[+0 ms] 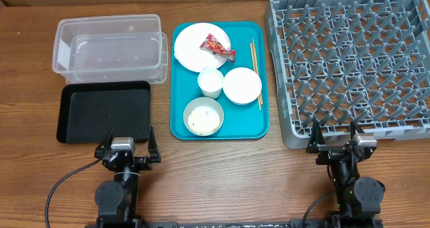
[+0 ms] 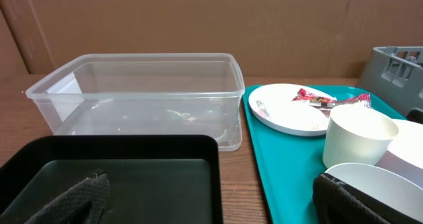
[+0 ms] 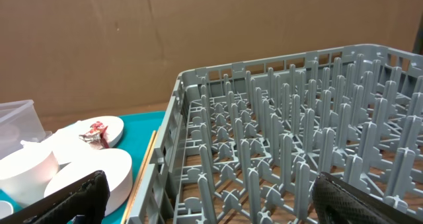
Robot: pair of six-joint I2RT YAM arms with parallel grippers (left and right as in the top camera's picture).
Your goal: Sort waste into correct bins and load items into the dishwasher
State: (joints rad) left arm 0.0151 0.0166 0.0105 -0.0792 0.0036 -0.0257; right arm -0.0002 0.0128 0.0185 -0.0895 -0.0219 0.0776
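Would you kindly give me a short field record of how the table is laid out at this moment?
bins: clear tub behind black tray, nothing in either
teal tray: holds plate, cup, near bowl, far bowl, chopsticks
wrapper: red, lying on the plate
food grains: inside the near bowl
dish rack: right of the teal tray, nothing loaded
left hand: open, by the black tray
right hand: open, by the dish rack

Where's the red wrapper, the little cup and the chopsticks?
red wrapper (image 1: 216,46), overhead view, middle of the shiny foil.
little cup (image 1: 210,82), overhead view, inside its open top.
chopsticks (image 1: 254,58), overhead view, upper part of the sticks.
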